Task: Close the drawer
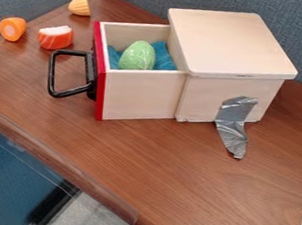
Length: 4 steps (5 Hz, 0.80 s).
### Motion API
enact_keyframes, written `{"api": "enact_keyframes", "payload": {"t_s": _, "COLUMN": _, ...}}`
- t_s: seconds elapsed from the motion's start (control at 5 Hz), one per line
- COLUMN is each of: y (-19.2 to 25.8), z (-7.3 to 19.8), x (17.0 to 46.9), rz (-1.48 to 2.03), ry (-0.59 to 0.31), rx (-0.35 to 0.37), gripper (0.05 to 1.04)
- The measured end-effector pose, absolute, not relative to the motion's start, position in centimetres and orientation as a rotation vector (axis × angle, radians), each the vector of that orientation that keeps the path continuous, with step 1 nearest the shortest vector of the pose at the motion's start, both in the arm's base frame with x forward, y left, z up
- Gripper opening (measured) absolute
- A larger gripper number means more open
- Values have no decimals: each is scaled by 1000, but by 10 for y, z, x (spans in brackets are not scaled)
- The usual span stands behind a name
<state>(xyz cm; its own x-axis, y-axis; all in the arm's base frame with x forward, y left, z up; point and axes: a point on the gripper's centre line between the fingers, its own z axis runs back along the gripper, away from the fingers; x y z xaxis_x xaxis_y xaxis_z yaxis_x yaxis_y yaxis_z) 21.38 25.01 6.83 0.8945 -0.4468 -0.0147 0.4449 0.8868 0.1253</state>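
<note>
Gripper: can't tell how far open it is or whether it has hold of anything. I'd want that confirmed before any contact.

Risks, working outward from first touch. Black loop handle (pixel 52 74) juts left from the red front (pixel 98 84); if I come in off-centre and load one side of it, the drawer (pixel 142 95) could skew and bind in the box (pixel 234 42). A low or wide approach could also clip the toy sushi piece (pixel 55 38) just beside the handle.

Inside: green speckled egg (pixel 138 56) sits on blue cloth (pixel 163 58), top up around rim height. Might catch the box's edge on the way in, or roll if I shove fast. Cloth is bunched at the opening, could wedge.

Box looks held by silver duct tape (pixel 233 126) to the wooden table (pixel 195 169). If that gives, a hard push slides the whole box instead of closing anything.

Position: drawer is pulled well out, left of the box, handle end leftmost. Its offset from the gripper I can't call.
</note>
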Motion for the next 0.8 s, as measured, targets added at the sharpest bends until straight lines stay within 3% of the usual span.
{"api": "enact_keyframes", "payload": {"t_s": 0.4, "y": 232, "z": 52, "x": 214, "rz": -531, "ry": -8, "rx": 58, "gripper": 1001}}
{"api": "enact_keyframes", "payload": {"t_s": 0.8, "y": 207, "z": 56, "x": 213, "rz": -607, "ry": -19, "rx": 66, "gripper": 1001}}
